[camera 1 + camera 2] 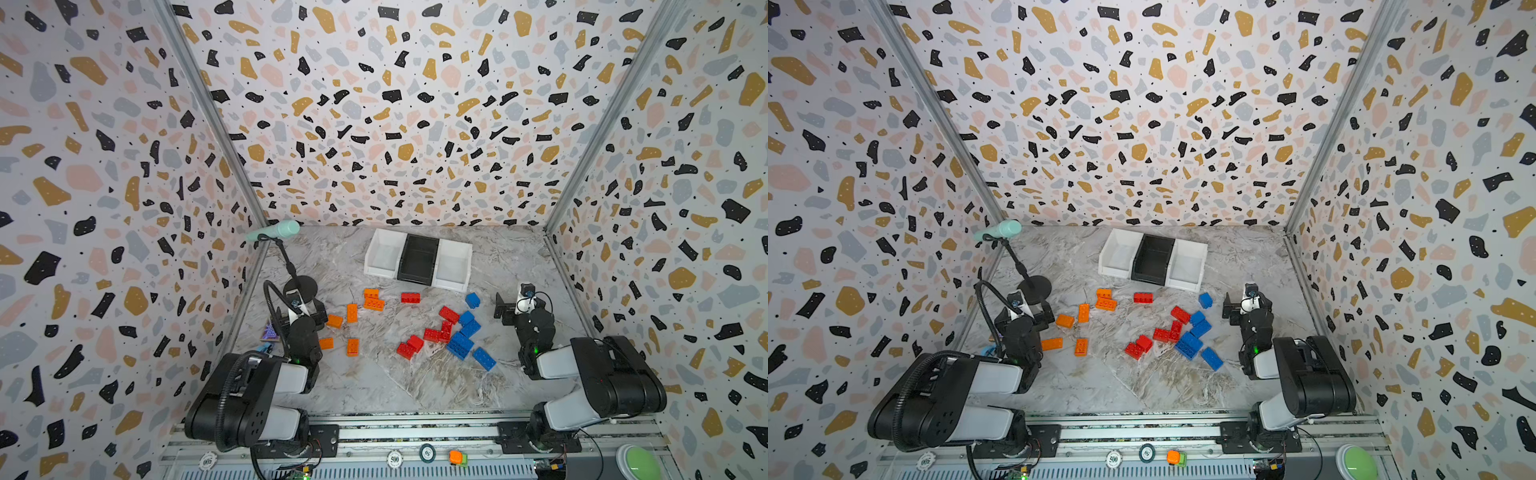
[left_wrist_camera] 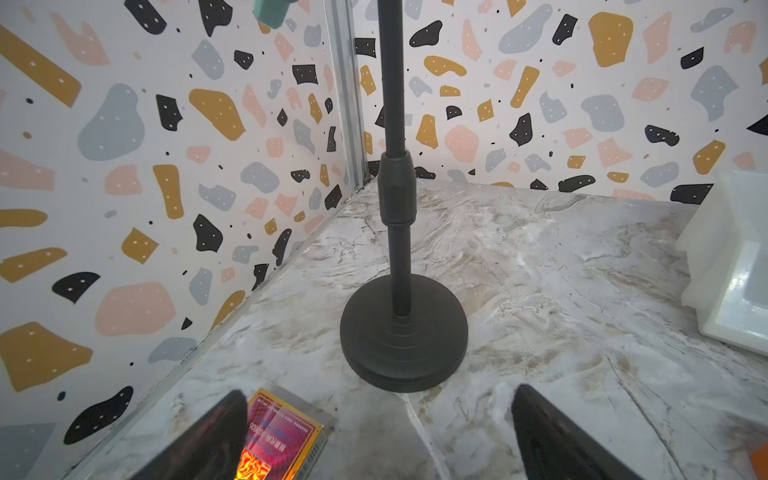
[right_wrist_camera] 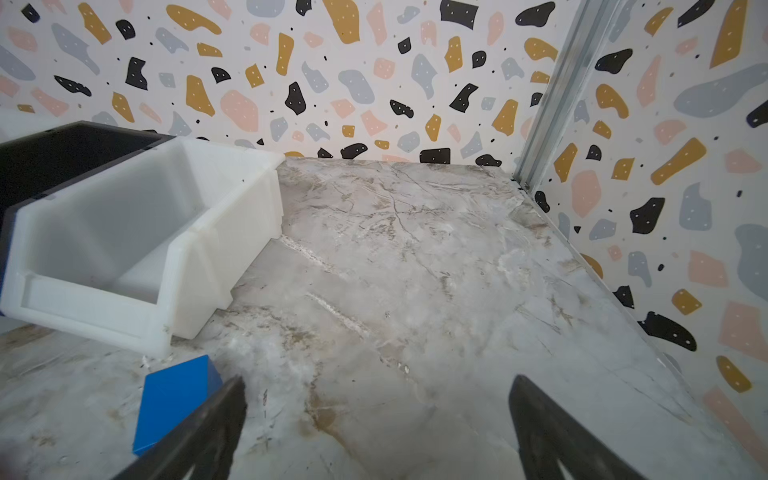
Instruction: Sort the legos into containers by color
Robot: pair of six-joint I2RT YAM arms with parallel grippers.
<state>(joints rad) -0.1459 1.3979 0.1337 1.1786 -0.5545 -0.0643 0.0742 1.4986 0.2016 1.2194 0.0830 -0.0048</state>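
Observation:
Loose legos lie on the marble table in both top views: orange ones (image 1: 352, 312) (image 1: 1084, 312) at the left, red ones (image 1: 410, 297) (image 1: 1143, 297) in the middle, blue ones (image 1: 460, 345) (image 1: 1188, 344) at the right. Behind them stand the containers in a row: white (image 1: 376, 251), black (image 1: 419, 245), white (image 1: 465, 257). My left gripper (image 1: 300, 316) (image 2: 380, 390) is open and empty, left of the orange legos. The right gripper (image 1: 515, 309) (image 3: 379, 377) is open and empty, right of the blue legos. One blue lego (image 3: 174, 399) lies beside its finger, near the white container (image 3: 232, 232).
A black microphone stand (image 1: 305, 286) (image 2: 403, 332) rises just ahead of the left gripper. A card box (image 2: 282, 436) lies by the left wall. On the front rail sit poker chips (image 1: 394, 458), an orange-and-green cube (image 1: 457, 457) and a green button (image 1: 638, 461). Patterned walls enclose three sides.

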